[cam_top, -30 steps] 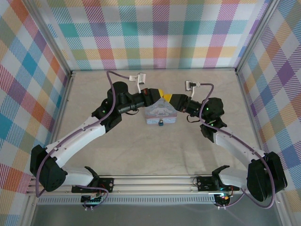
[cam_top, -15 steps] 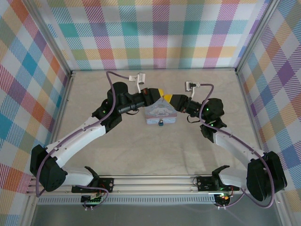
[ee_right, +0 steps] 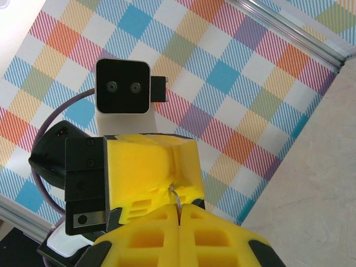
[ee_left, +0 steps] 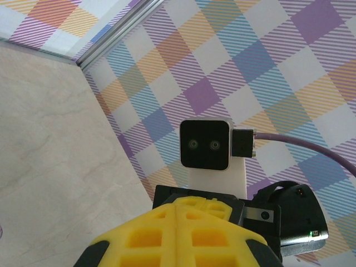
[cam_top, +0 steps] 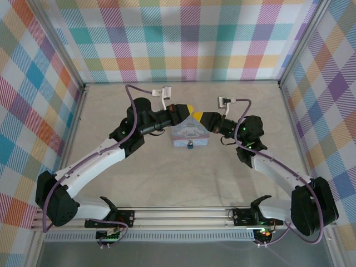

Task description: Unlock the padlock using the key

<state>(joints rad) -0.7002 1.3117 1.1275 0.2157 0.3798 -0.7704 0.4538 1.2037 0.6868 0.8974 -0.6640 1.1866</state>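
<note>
the padlock (cam_top: 189, 146) sits at the middle of the near side of the pale-blue tin (cam_top: 190, 132). from the top camera it reads as a small dark-blue spot, too small to tell its long axis or which way it points. the tin rests on the table (cam_top: 167, 183), well forward of the back wall. the left gripper (cam_top: 190, 110) and right gripper (cam_top: 203, 118) meet tip to tip above the tin's far edge, apart from the padlock.

the top camera gives this layout; the wrist cameras give the finger detail. left wrist view: the yellow fingers (ee_left: 144, 236) are pressed together along a closed seam. right wrist view: the yellow fingers (ee_right: 211, 233) are likewise pressed together, and their tips touch the left gripper's pads (ee_right: 144, 164). a thin silver sliver (ee_right: 174, 196) shows at the top of that seam; it is too small to identify.
</note>
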